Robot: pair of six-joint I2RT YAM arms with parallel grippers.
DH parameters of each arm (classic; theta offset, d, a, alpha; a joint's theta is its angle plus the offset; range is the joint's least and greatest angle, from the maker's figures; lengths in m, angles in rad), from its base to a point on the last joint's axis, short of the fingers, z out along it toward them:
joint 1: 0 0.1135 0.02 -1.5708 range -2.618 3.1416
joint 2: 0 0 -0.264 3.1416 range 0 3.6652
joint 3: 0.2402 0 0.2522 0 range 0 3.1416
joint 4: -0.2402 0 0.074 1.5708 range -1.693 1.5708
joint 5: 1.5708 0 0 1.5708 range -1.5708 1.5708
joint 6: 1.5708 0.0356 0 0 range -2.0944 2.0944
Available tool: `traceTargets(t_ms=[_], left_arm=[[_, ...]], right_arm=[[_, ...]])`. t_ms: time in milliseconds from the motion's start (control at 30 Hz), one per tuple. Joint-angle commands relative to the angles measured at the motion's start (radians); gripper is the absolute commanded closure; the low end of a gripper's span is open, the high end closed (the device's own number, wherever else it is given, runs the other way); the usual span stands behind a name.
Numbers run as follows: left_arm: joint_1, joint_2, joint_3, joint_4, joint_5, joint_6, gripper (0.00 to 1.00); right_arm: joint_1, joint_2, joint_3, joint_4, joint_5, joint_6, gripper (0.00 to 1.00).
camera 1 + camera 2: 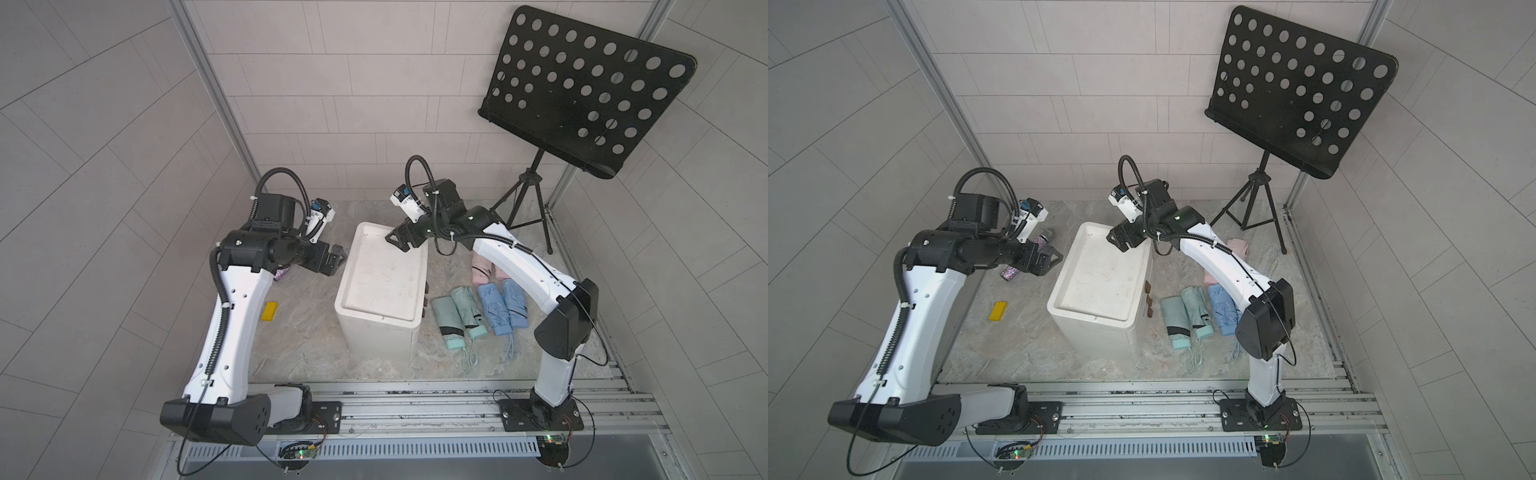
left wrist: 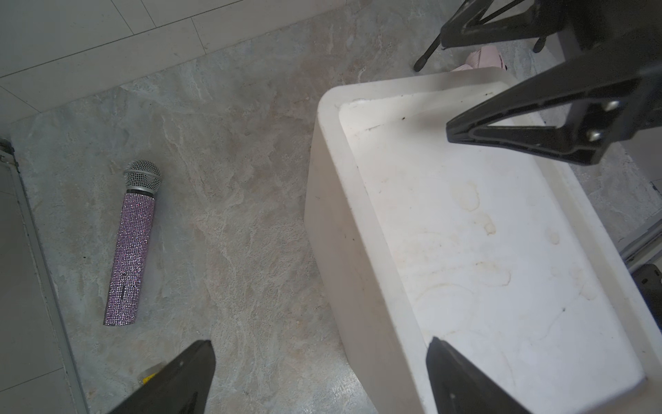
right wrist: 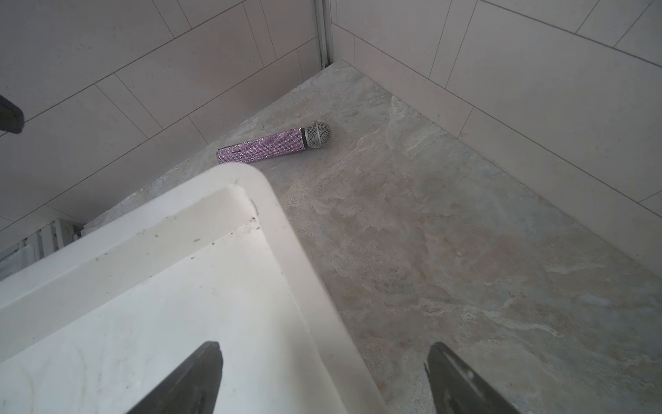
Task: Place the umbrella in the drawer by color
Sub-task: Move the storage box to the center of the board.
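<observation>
Evidently staging: left gripper [image 1: 337, 261] beside and right gripper [image 1: 398, 243] above the drawer unit [image 1: 380, 286], both spread wide and empty, umbrellas [image 1: 496, 307] color-paired to the right of right gripper.

The drawer cabinet [image 1: 374, 286] is set mid-tabletop [image 1: 311, 345], with its drawer handles [image 1: 426, 300] faced right. The microphone [image 2: 130, 247] is laid to its left, toward the rear wall. A small flat block [image 1: 270, 311] is laid farther left, nearer the front. A row of four folded umbrellas [image 1: 469, 307] is laid side by side just right of the cabinet. Two more folded umbrellas [image 1: 484, 270] are laid directly behind that row. The music stand [image 1: 582, 91] is stood in the rear right corner.
</observation>
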Motion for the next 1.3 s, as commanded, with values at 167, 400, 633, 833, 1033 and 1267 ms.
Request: traceTargets(t_ms=[167, 400, 633, 833, 1033, 1267], left_arm=[[0.001, -0.043, -0.034, -0.004, 0.0, -0.007, 0.0], [0.004, -0.053, -0.051, 0.001, -0.008, -0.005, 0.0], [0.012, -0.066, -0.054, 0.004, -0.008, -0.009, 0.0], [0.037, -0.071, -0.04, 0.0, 0.0, -0.01, 0.0], [0.065, -0.075, -0.038, -0.027, 0.018, 0.005, 0.0], [0.1, -0.092, -0.04, -0.06, 0.035, 0.028, 0.0]], right_arm=[[0.009, 0.104, 0.122, -0.067, -0.057, -0.011, 0.21], [0.009, 0.178, 0.192, -0.094, -0.078, -0.002, 0.41], [0.003, 0.223, 0.244, -0.089, -0.038, 0.011, 0.62], [-0.013, 0.255, 0.291, -0.079, -0.014, 0.028, 0.64], [-0.029, 0.281, 0.324, -0.07, 0.002, 0.03, 0.64], [-0.07, 0.323, 0.378, -0.06, 0.02, 0.037, 0.64]])
